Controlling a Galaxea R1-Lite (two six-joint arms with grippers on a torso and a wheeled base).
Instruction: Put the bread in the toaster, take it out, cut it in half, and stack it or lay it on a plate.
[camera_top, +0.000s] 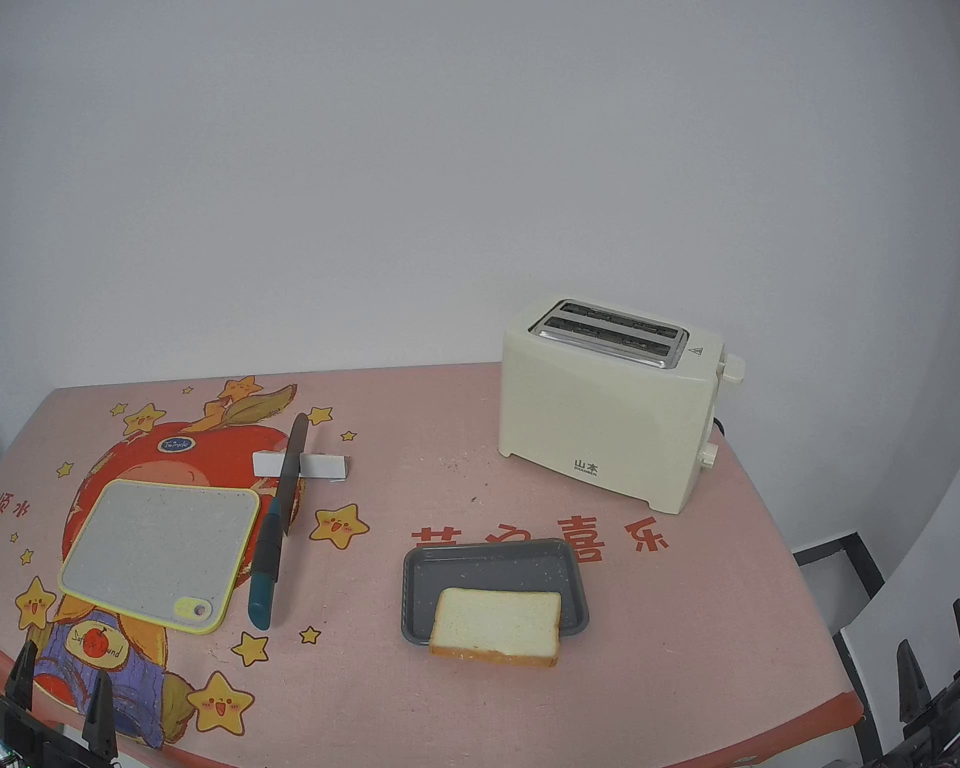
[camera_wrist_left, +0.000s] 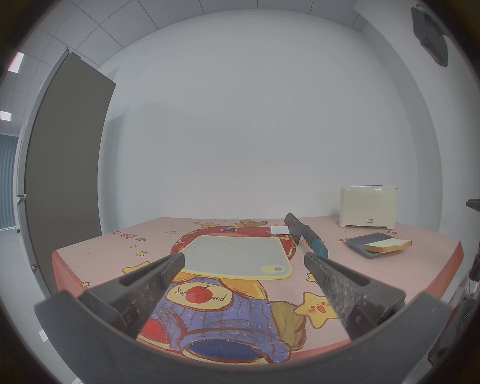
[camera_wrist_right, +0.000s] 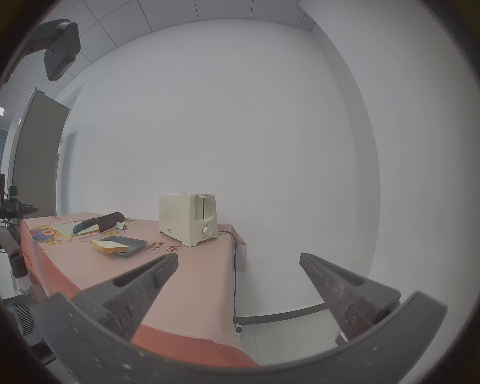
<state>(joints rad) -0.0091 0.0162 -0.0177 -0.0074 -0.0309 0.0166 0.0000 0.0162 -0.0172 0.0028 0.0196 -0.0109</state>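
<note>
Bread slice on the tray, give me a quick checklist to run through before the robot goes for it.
1. Bread free to grasp: ok, it lies uncovered on the near rim of the tray, overhanging it.
2. Toaster slots empty: ok, nothing sticks out of them.
3. Right gripper open and empty: ok, beyond the right edge of the table.
4. Left gripper open and empty: ok.
5. Knife and cutting board ready: ok, the knife lies beside the board.
6. Toaster powered: cannot tell, the cord drops over the table edge, plug hidden.
</note>
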